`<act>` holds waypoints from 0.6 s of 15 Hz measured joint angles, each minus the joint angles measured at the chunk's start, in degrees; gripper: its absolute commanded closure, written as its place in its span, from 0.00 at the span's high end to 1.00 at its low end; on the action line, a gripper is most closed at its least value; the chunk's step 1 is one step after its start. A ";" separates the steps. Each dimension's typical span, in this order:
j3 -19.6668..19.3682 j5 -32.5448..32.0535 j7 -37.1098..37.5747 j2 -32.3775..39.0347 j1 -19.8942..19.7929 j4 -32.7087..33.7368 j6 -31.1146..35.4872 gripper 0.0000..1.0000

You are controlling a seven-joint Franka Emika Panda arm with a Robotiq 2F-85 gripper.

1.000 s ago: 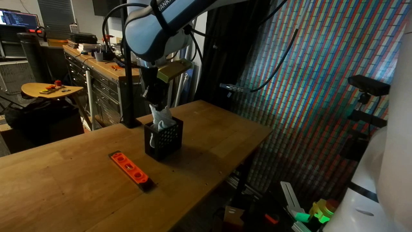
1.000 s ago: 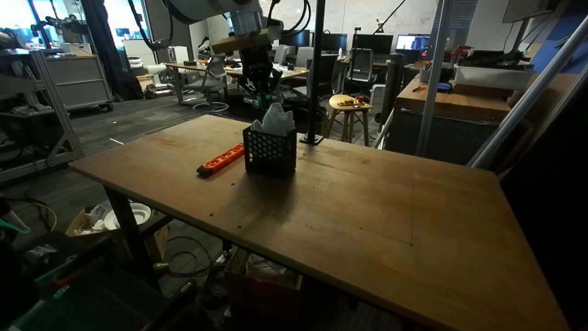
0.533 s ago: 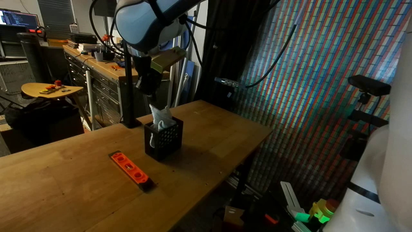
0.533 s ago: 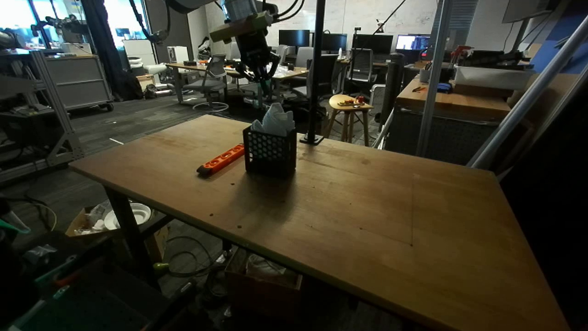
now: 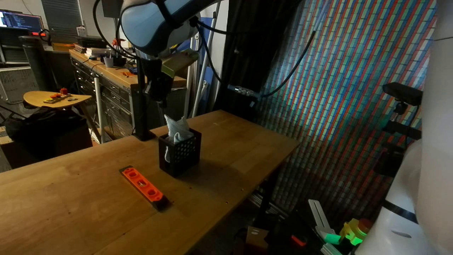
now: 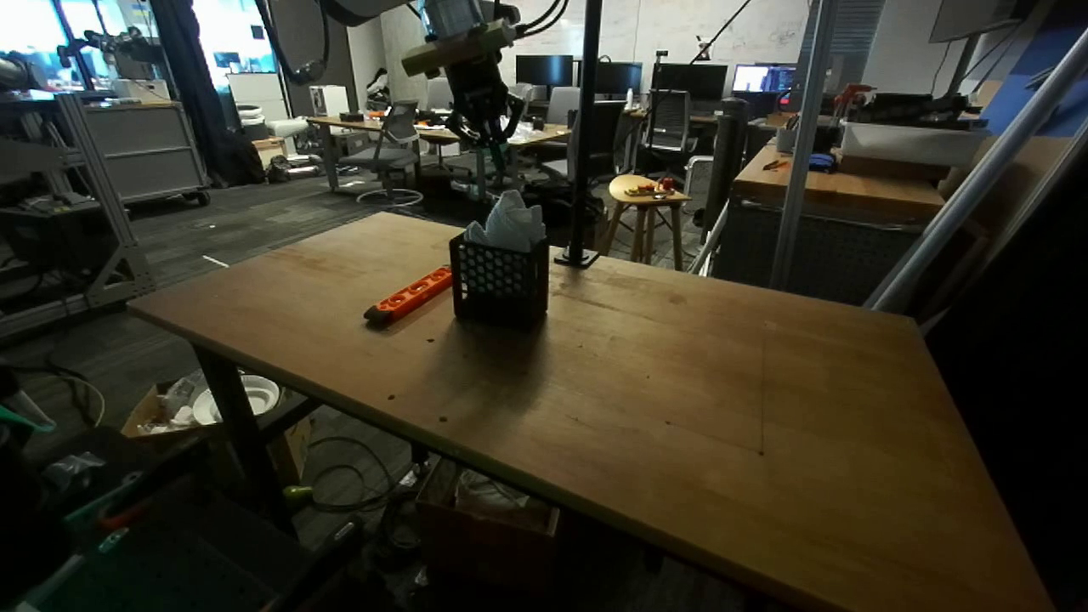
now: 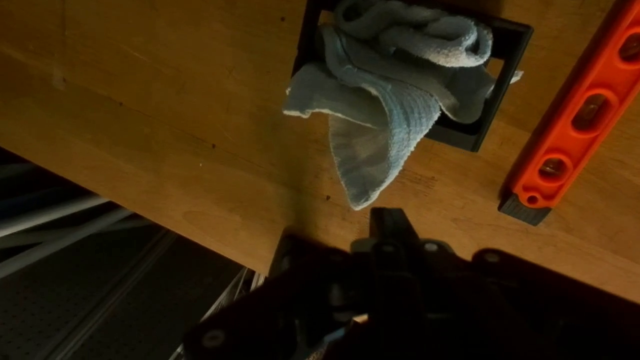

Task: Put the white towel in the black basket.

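One wood tbl [image 6: 680,382] under blk basket [image 6: 500,302], towel [image 6: 510,223] poking out; monitors [image 6: 544,70] bkgd.

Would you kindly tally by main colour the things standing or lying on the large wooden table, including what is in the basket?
Black: 2 (basket, pole)
White: 1 (towel)
Orange: 1 (spirit level)
Total: 4

My wrist view's top edge crops the black basket [image 7: 456,137] at one o'clock; the white towel [image 7: 405,105] hides most of its floor. The orange torpedo level [image 7: 575,142] is cut off at two. The blur near seven is probably one of my fingertips [image 7: 300,247].
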 measured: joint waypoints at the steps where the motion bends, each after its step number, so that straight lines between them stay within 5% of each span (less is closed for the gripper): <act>1: -0.03 0.00 -0.57 0.92 -0.02 1.07 -0.13 0.02; 9: -0.47 0.00 -5.44 9.54 -1.12 10.77 -2.06 0.02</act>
